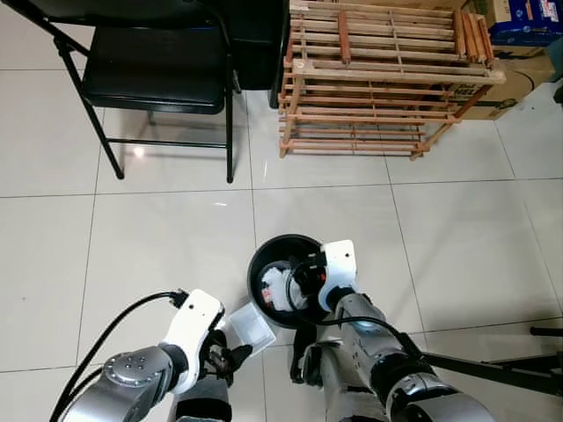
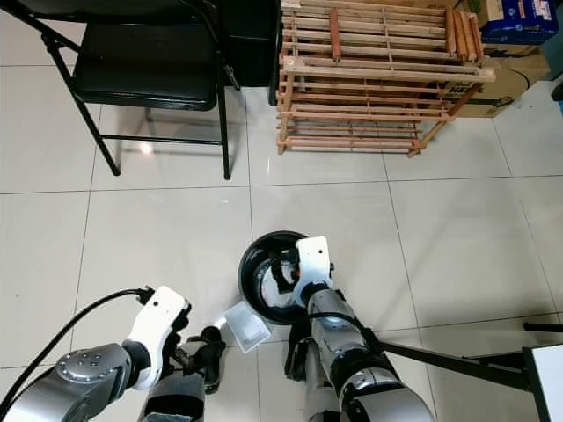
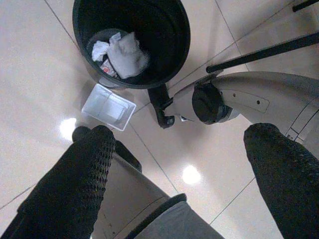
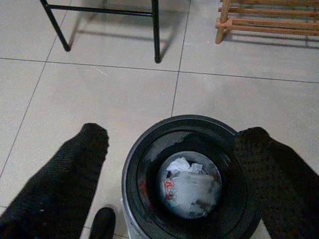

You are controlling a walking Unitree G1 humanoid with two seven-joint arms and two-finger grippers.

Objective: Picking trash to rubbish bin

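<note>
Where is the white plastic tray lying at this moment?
In the left eye view, the white plastic tray lies on the floor tiles, against the lower left side of the black rubbish bin, in front of the left end effector.

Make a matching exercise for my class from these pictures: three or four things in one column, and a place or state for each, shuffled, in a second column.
Things:
1. rubbish bin
2. white tray
3. right claw
4. black chair

Places or states:
A. lying on the floor tiles beside the bin
B. standing next to the wooden rack
C. holding crumpled trash
D. open above the bin's mouth

Pairs: 1-C, 2-A, 3-D, 4-B
</note>
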